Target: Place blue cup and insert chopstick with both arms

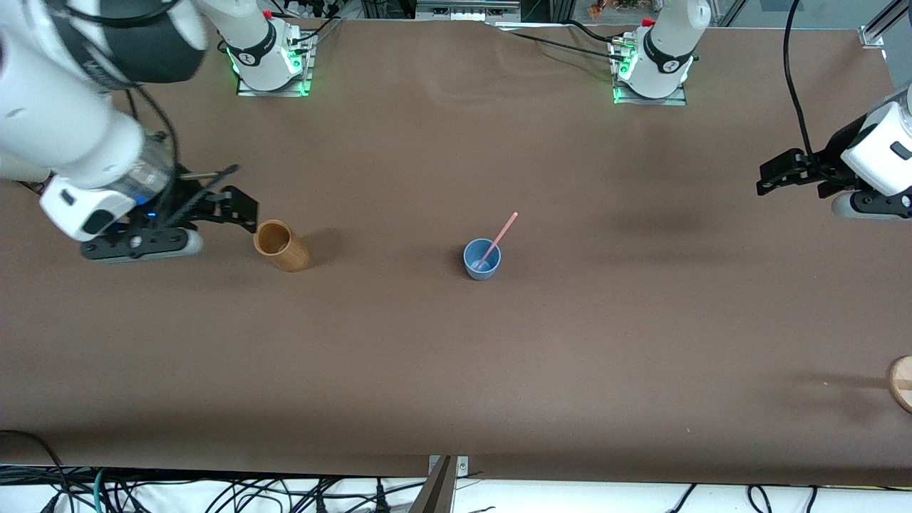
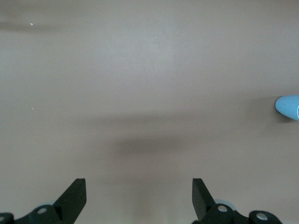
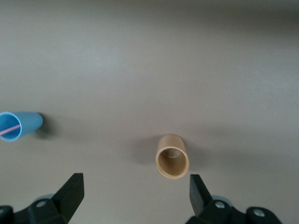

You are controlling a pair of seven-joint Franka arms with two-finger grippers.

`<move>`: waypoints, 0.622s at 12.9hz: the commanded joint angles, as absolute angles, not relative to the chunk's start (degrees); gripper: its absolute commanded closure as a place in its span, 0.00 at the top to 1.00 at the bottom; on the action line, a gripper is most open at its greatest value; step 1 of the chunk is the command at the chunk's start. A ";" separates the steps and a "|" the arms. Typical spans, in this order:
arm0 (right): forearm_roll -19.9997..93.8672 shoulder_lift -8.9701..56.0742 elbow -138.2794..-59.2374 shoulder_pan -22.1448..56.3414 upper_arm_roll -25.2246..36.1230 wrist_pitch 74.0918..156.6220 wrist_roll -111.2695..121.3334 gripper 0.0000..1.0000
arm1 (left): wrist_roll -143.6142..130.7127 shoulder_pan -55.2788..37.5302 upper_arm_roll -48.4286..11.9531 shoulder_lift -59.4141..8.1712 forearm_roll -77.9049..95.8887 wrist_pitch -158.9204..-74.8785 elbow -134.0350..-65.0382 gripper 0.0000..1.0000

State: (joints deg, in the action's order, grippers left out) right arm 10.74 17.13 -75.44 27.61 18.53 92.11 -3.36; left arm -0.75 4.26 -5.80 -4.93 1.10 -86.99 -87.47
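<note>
Your desk is a broad brown surface with both arm bases standing along its farther edge and loose cables hanging below its near edge. Take the blue cup as your landmark: it stands upright and alone near the middle of the desk, mouth open upward. The chopstick rests inside it, its lower end on the cup floor, its pink shaft leaning on the rim and sticking out above it. A brown wooden cylinder stands upright well apart from the cup, toward the right arm's end of the desk, and about as far from the front camera as the cup. Your right end effector hangs just beside that cylinder, on the side away from the cup; its fingers are spread wide and grasp nothing, and the right wrist view shows the cylinder ahead of the gap between them, not within it, with the cup off to one side. Your left end effector hangs over bare desk well apart from the cup, toward the left arm's end; its fingers are likewise released and empty, and the cup only just enters the left wrist view. A round wooden piece lies at the desk's edge at the left arm's end, nearer the front camera than the cup.
</note>
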 commanded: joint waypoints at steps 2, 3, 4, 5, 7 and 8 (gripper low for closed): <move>2.92 6.62 -86.98 11.62 0.99 91.57 -2.28 1.00 | -0.26 4.48 -5.98 -3.96 0.44 -87.80 -88.59 1.00; 2.81 4.76 -89.80 10.47 0.10 92.10 -2.37 1.00 | -0.26 4.48 -5.98 -3.96 0.44 -87.80 -88.59 1.00; 2.81 4.40 -90.08 10.37 0.09 91.50 -2.29 1.00 | -0.26 4.40 -5.98 -3.96 0.44 -87.80 -88.59 1.00; 2.81 4.48 -89.91 10.37 0.09 91.41 -1.76 1.00 | -0.26 4.48 -5.98 -3.96 0.44 -87.80 -88.59 1.00; 3.08 5.18 -88.26 10.37 0.35 91.32 -1.23 1.00 | -0.26 4.48 -5.98 -3.96 0.44 -87.80 -88.59 1.00; 2.64 5.36 -87.55 10.37 0.35 90.71 -1.49 1.00 | -0.26 4.48 -5.98 -4.04 0.44 -87.80 -88.59 1.00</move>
State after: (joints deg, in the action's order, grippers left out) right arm 3.60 6.11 -87.61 11.46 1.33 90.84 -2.10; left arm -0.75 4.27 -5.80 -4.93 1.10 -87.03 -87.50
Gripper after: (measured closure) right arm 0.000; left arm 0.000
